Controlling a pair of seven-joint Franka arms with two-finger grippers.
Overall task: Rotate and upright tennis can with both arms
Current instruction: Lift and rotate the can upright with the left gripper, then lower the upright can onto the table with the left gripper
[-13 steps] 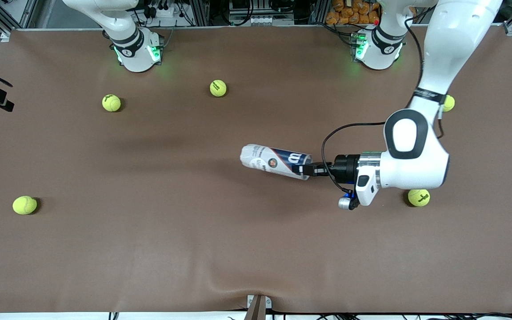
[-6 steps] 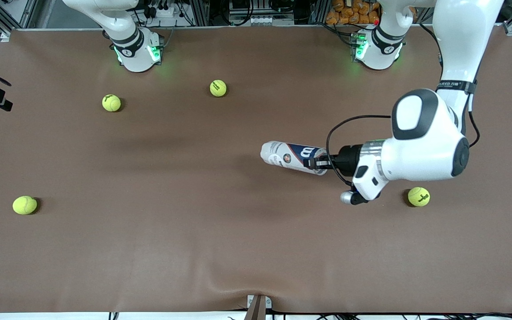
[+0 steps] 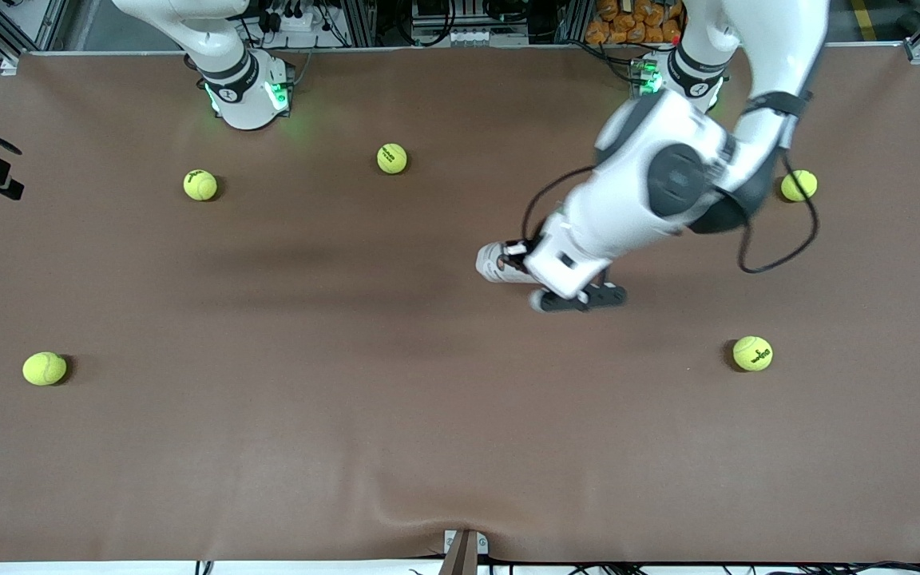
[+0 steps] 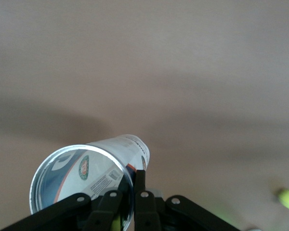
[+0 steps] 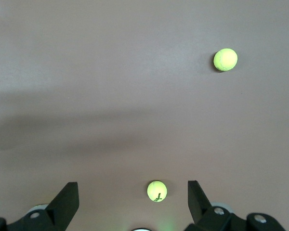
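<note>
The tennis can is near the middle of the table, mostly covered by the left arm's wrist; only its white closed end shows, pointing toward the right arm's end. In the left wrist view the can shows its metallic open rim and navy band. My left gripper is shut on that rim, one finger inside the can and one outside. The closed end does not touch the table. My right gripper is open and empty, high above the table over a tennis ball, and at the left edge of the front view.
Several yellow-green tennis balls lie scattered on the brown table: two near the right arm's base, one at the right arm's end, two at the left arm's end.
The left arm has swung its wrist up and round over the can, its elbow moving toward the bases. The can, still gripped, now lies mostly under the wrist. The balls have not moved.
</note>
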